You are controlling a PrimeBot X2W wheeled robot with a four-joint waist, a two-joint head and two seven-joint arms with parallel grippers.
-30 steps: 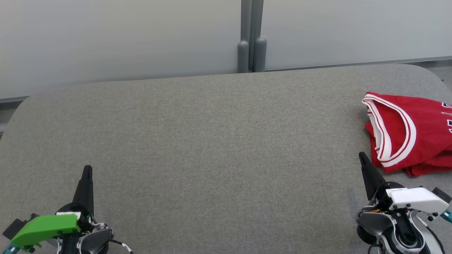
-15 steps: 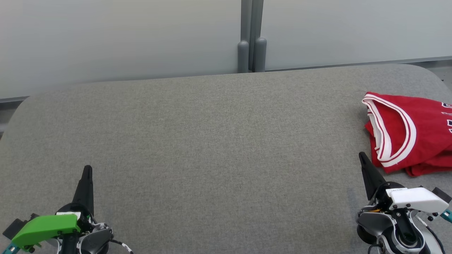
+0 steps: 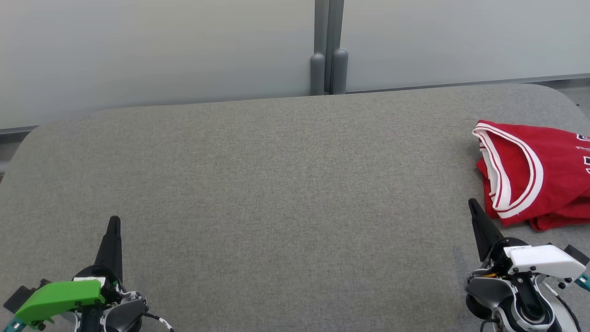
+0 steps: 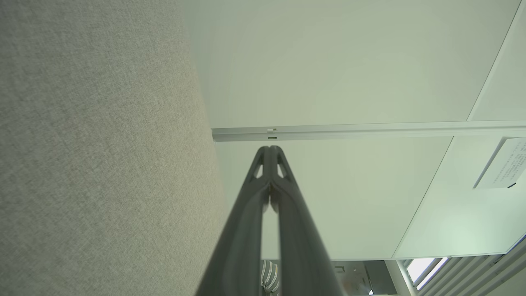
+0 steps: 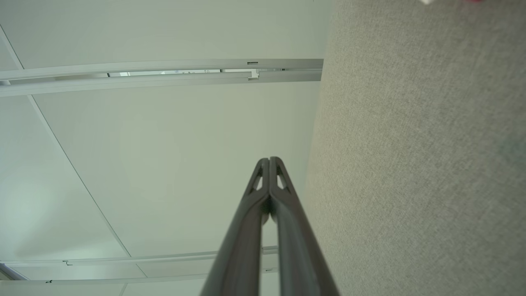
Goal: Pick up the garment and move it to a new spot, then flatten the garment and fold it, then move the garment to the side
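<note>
The garment (image 3: 548,173) is a red jersey with white-trimmed openings, lying folded at the right edge of the grey fabric table (image 3: 286,198) in the head view. My right gripper (image 3: 471,203) rests at the lower right, shut, its tip just left of the jersey's near edge and holding nothing. At the lower left my left gripper (image 3: 114,220) is shut and empty, far from the jersey. In the left wrist view the left gripper (image 4: 270,149) has its fingers pressed together. The right gripper (image 5: 269,159) looks the same in the right wrist view, where a sliver of the red garment (image 5: 476,1) peeks in at the top.
Pale wall panels (image 3: 161,50) stand behind the table, with a grey post (image 3: 328,55) at its middle back edge. The table's rounded corners show at the far left and far right.
</note>
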